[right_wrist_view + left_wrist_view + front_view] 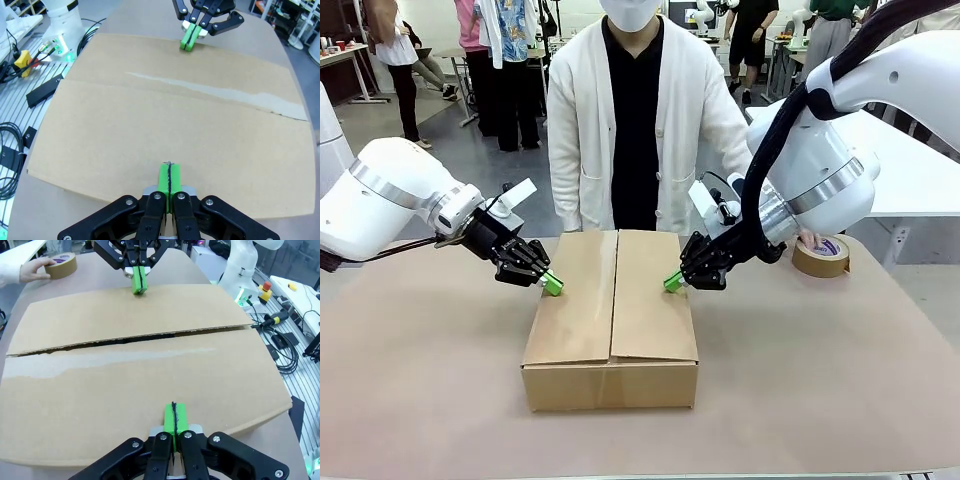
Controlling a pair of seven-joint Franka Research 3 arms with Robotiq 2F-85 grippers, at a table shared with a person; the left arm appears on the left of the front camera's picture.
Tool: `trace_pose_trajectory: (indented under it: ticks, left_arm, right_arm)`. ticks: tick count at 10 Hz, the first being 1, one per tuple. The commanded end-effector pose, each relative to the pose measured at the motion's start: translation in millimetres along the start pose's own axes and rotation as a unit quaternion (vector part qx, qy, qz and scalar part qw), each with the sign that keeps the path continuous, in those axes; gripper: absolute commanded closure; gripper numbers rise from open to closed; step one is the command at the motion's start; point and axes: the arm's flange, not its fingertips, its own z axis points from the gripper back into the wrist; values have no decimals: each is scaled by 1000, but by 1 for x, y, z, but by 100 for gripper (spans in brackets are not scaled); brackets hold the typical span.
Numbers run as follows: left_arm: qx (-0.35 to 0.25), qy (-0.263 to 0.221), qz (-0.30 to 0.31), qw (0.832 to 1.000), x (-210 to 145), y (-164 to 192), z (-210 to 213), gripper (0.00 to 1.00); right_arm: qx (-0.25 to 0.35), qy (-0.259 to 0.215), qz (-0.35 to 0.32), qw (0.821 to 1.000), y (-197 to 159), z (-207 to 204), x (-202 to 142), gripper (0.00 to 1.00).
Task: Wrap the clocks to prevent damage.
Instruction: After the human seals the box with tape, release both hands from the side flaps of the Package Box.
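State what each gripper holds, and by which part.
Nothing: left gripper and right gripper are shut empty, tips against the cardboard box flaps.

Flaps closed on the cardboard box [610, 300], inside hidden. The right arm [820, 170] covers most of the person's hand [809, 240] on the tape roll [823, 257]; the roll's purple print, too small to read. The left gripper [174, 415] is cut off at its base by the picture's bottom edge.

Lighting bright and even, falling from above; front wall of the cardboard box [610, 385] shaded, with a faint soft shadow at its foot on the table [420, 400]. Front view sharp throughout. Wrist views wide-angle: box edges bow outward, far corners slightly soft.
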Motion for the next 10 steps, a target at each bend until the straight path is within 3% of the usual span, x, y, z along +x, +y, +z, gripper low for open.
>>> trace_pose_trajectory:
  ticks: [1, 10]
  left_arm:
    - [1, 3, 1, 1000, -2, 0, -2, 100]
    - [1, 3, 1, 1000, -2, 0, -2, 100]
  right_arm:
    - [-1, 7, -8, 1000, 0, -3, -1, 99]
    - [-1, 7, -8, 1000, 0, -3, -1, 99]
